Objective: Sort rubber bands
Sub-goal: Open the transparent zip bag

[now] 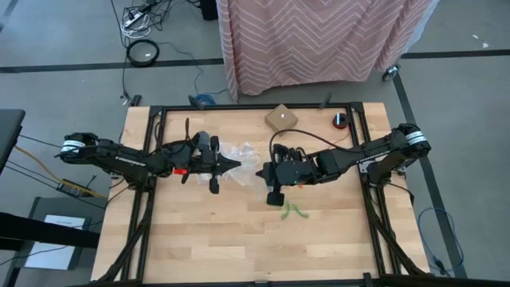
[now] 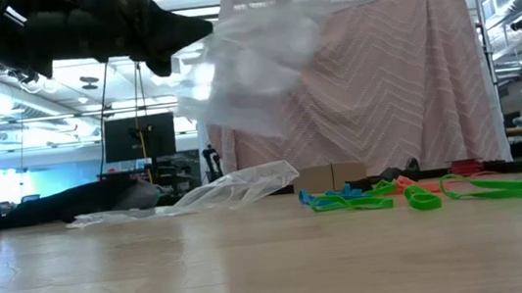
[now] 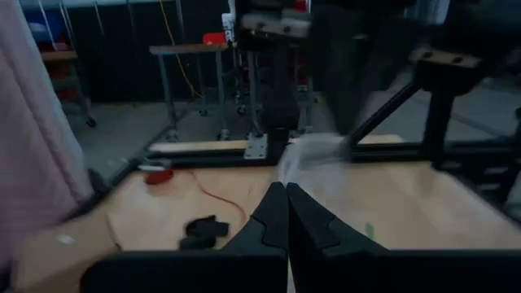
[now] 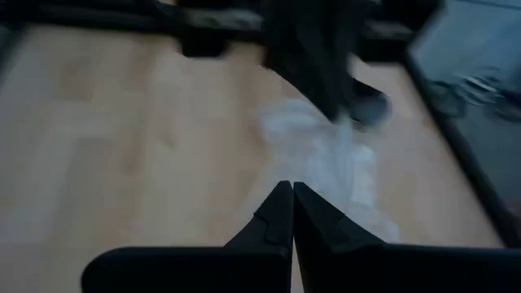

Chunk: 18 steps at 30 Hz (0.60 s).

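Both hands hung above the middle of the table (image 1: 199,239), tips facing. The left hand (image 1: 236,166) was clenched on a clear bag (image 2: 256,63), lifted in the air; the right hand (image 1: 264,170) was clenched too, though whether it pinched the bag could not be told. The rubber bands (image 2: 424,192) lay loose on the table, near the right hand. The limp bag could slip or sag shut, and a clenched hand could scatter the bands.

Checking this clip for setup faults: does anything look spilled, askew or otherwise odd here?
One thing: a clear bag hangs in the air between the arms, stretched from the shut left end effector toward the shut right end effector. Another bag lies crumpled on the table. The rubber bands lie loose in a tangle, unsorted.
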Tool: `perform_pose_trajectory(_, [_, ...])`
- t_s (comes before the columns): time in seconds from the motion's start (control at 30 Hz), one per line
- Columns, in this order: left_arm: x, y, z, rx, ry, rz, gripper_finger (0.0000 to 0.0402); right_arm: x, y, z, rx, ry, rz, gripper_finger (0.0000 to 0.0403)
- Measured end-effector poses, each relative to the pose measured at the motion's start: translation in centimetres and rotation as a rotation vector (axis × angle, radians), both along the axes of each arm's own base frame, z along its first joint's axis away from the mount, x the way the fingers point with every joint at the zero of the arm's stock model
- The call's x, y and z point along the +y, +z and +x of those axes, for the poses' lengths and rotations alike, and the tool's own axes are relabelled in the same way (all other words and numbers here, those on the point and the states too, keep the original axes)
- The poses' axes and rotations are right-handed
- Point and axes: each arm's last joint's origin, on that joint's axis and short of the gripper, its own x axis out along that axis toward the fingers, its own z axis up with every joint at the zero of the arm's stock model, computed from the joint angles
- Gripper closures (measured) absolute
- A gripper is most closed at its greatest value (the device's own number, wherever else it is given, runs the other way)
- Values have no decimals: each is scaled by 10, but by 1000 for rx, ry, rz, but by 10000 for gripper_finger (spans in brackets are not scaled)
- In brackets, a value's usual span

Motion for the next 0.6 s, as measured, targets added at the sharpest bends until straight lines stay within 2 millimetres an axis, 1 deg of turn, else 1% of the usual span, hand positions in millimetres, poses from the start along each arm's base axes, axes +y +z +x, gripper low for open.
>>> perform_pose_trajectory(0.07, [0,0,0,3,9,81,401,-6,-3,-3,17,-128,-42,403])
perform_pose_trajectory(0.13, [-2,0,0,8,4,183,401,-10,-4,-5,29,-191,-73,403])
perform_pose_trajectory(0.27, [-8,0,0,18,25,317,401,-11,-4,-5,39,-163,-112,403])
perform_pose_trajectory(0.43, [-11,0,0,29,59,393,401,-10,-3,-4,49,-128,-159,403])
perform_pose_trajectory(0.6, [-9,0,-1,43,114,459,401,-1,0,-4,33,-81,-185,403])
